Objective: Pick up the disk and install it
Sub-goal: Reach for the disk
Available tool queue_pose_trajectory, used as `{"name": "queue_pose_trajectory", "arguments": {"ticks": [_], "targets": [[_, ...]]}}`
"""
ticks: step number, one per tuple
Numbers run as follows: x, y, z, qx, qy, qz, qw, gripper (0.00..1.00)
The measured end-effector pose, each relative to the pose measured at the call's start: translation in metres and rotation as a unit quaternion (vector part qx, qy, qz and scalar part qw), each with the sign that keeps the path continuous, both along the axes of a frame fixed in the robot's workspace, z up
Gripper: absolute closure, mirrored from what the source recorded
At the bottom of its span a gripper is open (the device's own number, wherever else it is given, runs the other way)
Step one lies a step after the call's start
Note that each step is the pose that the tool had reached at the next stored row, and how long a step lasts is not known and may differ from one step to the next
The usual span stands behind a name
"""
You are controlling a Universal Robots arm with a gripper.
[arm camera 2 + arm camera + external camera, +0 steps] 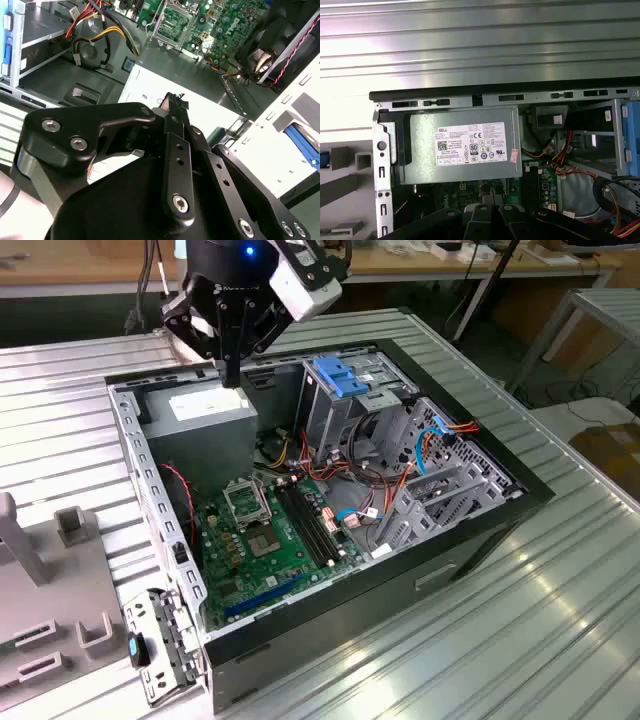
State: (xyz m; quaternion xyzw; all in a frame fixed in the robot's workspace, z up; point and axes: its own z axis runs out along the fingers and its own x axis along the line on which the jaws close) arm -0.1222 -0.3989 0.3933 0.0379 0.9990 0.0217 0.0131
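As the tool (232,378) hangs, ribbed tabletop (560,575) bears case (350,632).

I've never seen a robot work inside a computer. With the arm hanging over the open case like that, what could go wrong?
1. The gripper hangs close above the power supply; a straight drop would likely strike its casing.
2. Loose red and orange cables lie beside the drive cage; anything passing there could snag them.
3. The motherboard lies bare, so a slip or a dropped part might damage it.
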Motion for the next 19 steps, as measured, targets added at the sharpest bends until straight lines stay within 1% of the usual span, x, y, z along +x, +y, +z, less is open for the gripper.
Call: {"name": "queue_pose_trajectory", "arguments": {"ticks": [2, 6, 8, 10, 14, 15, 16, 17, 19], "targets": [[-0.0101, 0.0000, 0.0000, 0.0000, 0.0000, 0.000, 1.0000, 0.89], [-0.0194, 0.0000, 0.0000, 0.0000, 0.0000, 0.000, 1.0000, 0.89], [-0.0270, 0.0000, 0.0000, 0.0000, 0.0000, 0.000, 1.0000, 0.89], [-0.0369, 0.0000, 0.0000, 0.0000, 0.0000, 0.000, 1.0000, 0.89], [-0.0458, 0.0000, 0.0000, 0.0000, 0.0000, 0.000, 1.0000, 0.89], [-0.0560, 0.0000, 0.0000, 0.0000, 0.0000, 0.000, 1.0000, 0.89], [-0.0695, 0.0022, 0.0000, 0.0000, 0.0000, 0.000, 1.0000, 0.89], [-0.0756, 0.0043, 0.0000, 0.0000, 0.0000, 0.000, 1.0000, 0.89], [-0.0794, 0.0054, 0.0000, 0.0000, 0.0000, 0.000, 1.0000, 0.89]]}}
